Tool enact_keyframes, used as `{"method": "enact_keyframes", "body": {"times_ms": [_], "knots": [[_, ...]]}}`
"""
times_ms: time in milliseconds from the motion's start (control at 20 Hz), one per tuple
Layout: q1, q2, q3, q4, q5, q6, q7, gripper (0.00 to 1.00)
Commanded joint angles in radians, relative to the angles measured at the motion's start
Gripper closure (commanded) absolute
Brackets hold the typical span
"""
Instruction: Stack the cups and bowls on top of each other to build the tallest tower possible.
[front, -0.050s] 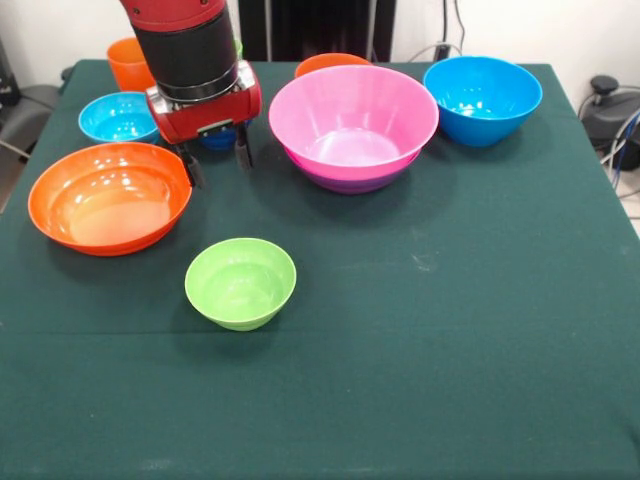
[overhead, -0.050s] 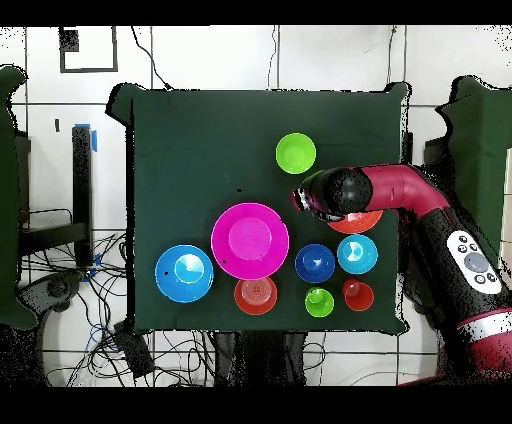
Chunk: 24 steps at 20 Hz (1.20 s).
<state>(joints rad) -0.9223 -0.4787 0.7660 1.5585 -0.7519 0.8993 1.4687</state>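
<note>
My gripper (front, -0.050s: 216, 160) hangs open with nothing between its fingers, just right of the wide orange bowl (front, -0.050s: 110, 197) and left of the tower. The tower is the pink bowl (front, -0.050s: 353, 122) nested in the purple bowl (front, -0.050s: 350, 183). A dark-blue bowl (front, -0.050s: 218, 139) shows partly behind the gripper. The small lime-green bowl (front, -0.050s: 241, 283) sits alone toward the front. The light-blue bowl (front, -0.050s: 118, 117), orange cup (front, -0.050s: 130, 62), small orange bowl (front, -0.050s: 332, 63) and big blue bowl (front, -0.050s: 482, 98) stand at the back. From overhead, the green cup (overhead, -0.050s: 319, 302) stands beside the orange cup (overhead, -0.050s: 358, 294).
In the overhead view the arm (overhead, -0.050s: 400, 190) reaches in from the right and covers part of the wide orange bowl (overhead, -0.050s: 360, 224). The dark green cloth (front, -0.050s: 450, 330) covers the table. Cables lie on the floor beyond the table's edges.
</note>
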Motion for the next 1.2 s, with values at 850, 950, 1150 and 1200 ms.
{"method": "enact_keyframes", "body": {"times_ms": [850, 950, 1150, 1200], "knots": [[-0.032, 0.042, 0.007, 0.006, 0.035, 0.138, -0.307, 0.00], [-0.035, 0.043, 0.008, 0.005, 0.034, 0.136, -0.310, 0.00], [-0.033, 0.047, 0.016, -0.011, -0.012, 0.088, -0.342, 0.00], [-0.032, 0.051, 0.016, -0.016, -0.020, 0.082, -0.349, 0.00]]}}
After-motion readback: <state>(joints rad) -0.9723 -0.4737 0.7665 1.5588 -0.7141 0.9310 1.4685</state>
